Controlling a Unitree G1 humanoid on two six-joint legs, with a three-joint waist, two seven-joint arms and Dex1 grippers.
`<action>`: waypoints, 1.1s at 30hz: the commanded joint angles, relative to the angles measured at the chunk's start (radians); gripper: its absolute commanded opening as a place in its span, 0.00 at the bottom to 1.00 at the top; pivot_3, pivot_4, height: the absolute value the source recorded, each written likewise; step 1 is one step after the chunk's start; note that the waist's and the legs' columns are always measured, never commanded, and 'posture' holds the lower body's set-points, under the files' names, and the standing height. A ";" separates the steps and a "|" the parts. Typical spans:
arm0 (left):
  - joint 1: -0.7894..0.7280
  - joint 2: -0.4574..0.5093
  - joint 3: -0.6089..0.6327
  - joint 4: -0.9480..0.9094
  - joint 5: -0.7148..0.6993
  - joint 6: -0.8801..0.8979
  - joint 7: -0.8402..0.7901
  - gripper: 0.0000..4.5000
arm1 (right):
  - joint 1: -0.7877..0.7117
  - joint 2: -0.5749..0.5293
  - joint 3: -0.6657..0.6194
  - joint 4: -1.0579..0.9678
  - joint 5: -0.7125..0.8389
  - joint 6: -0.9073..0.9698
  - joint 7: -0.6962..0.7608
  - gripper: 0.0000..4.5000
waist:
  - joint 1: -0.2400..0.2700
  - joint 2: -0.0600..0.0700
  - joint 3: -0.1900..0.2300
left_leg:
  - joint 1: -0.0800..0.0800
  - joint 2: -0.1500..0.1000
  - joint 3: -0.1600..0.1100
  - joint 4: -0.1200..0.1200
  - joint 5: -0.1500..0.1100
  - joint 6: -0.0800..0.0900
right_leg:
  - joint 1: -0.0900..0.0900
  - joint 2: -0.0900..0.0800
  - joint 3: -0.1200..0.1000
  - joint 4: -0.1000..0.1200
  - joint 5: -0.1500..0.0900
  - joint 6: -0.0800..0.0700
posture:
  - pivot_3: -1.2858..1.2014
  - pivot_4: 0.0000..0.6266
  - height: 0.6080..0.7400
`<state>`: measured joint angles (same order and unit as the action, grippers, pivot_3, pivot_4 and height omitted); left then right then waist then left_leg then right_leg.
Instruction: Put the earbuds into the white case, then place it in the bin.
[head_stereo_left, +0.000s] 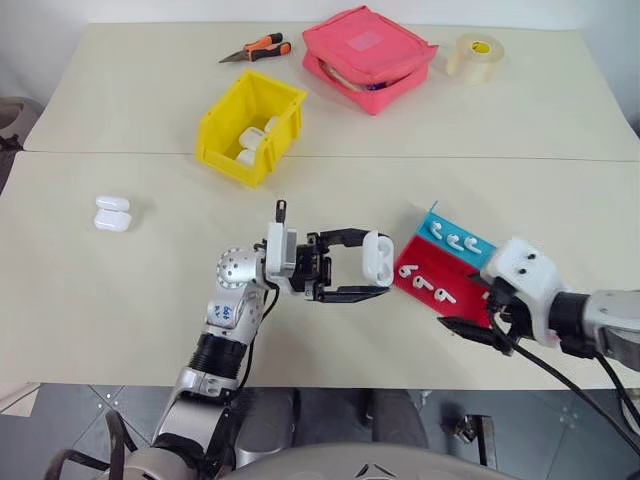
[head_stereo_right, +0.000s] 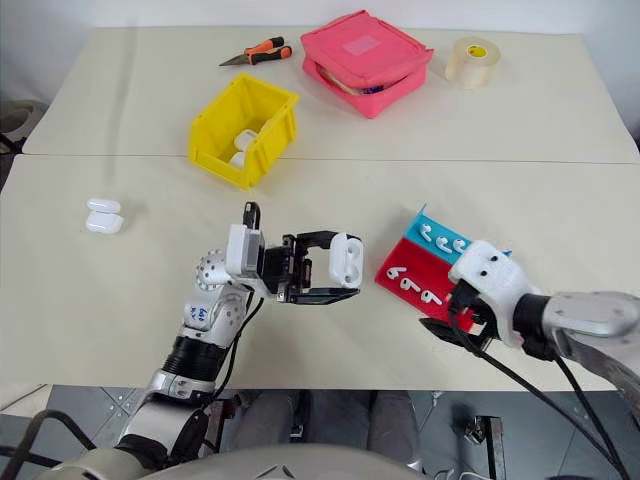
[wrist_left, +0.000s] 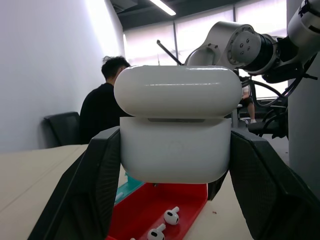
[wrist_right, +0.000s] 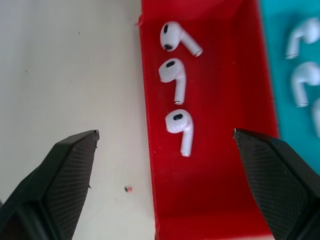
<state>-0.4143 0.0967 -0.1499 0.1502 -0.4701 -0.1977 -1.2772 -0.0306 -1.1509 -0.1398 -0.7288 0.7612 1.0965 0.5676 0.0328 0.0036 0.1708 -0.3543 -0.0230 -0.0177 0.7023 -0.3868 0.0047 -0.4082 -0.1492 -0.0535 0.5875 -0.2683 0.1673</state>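
Observation:
My left gripper (head_stereo_left: 372, 266) is shut on a white case (head_stereo_left: 377, 259) and holds it above the table's middle. In the left wrist view the case (wrist_left: 175, 135) sits between the two black fingers with its lid wide open. To its right lies a red tray (wrist_right: 220, 100) with three earbuds (wrist_right: 180, 127) in a row, and a teal tray (wrist_right: 290, 125) with more earbuds (head_stereo_left: 455, 240). My right gripper (wrist_right: 165, 132) hangs open over the red tray's near end, straddling the nearest earbud. The yellow bin (head_stereo_left: 225, 150) stands farther back and to the left, with white cases (head_stereo_left: 250, 140) inside.
Another white case (head_stereo_left: 112, 213) lies on the table at the left. At the back are a pink zip pouch (head_stereo_left: 368, 55), a tape roll (head_stereo_left: 475, 55) and orange-handled cutters (head_stereo_left: 258, 48). A person (wrist_left: 102, 110) sits in the background of the left wrist view.

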 joint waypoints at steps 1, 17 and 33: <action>0.012 -0.005 -0.018 -0.069 0.000 -0.012 0.023 0.62 | -0.100 -0.019 0.112 0.036 -0.061 0.034 0.004 1.00 | -0.002 0.000 0.000 | 0.000 0.000 0.000 0.000 0.000 0.000 | 0.000 0.000 0.000 0.000 0.000 0.000 | 0.52 0.24 1.00; 0.028 0.003 -0.036 -0.100 -0.005 -0.013 0.045 0.62 | -0.315 0.007 0.337 0.078 -0.181 0.121 0.058 1.00 | -0.007 0.000 0.000 | -0.001 0.000 0.000 0.000 0.000 0.000 | -0.001 0.000 -0.001 0.000 0.000 0.000 | 0.52 0.24 1.00; 0.023 0.000 -0.039 -0.092 -0.004 -0.018 0.042 0.62 | -0.366 0.030 0.423 0.067 -0.243 0.156 0.098 0.58 | -0.008 0.000 0.000 | 0.000 0.000 0.000 0.000 0.000 0.000 | -0.001 0.000 -0.001 0.000 0.000 0.000 | 0.52 0.24 1.00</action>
<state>-0.3877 0.0989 -0.1803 0.0876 -0.4669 -0.1977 -1.2358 -0.4013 -1.1299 0.2631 -0.6514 0.5246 1.2422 0.6579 0.0248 0.0036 0.1707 -0.3547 -0.0226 -0.0179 0.7022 -0.3867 0.0043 -0.4088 -0.1492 -0.0544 0.5873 -0.2682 0.1675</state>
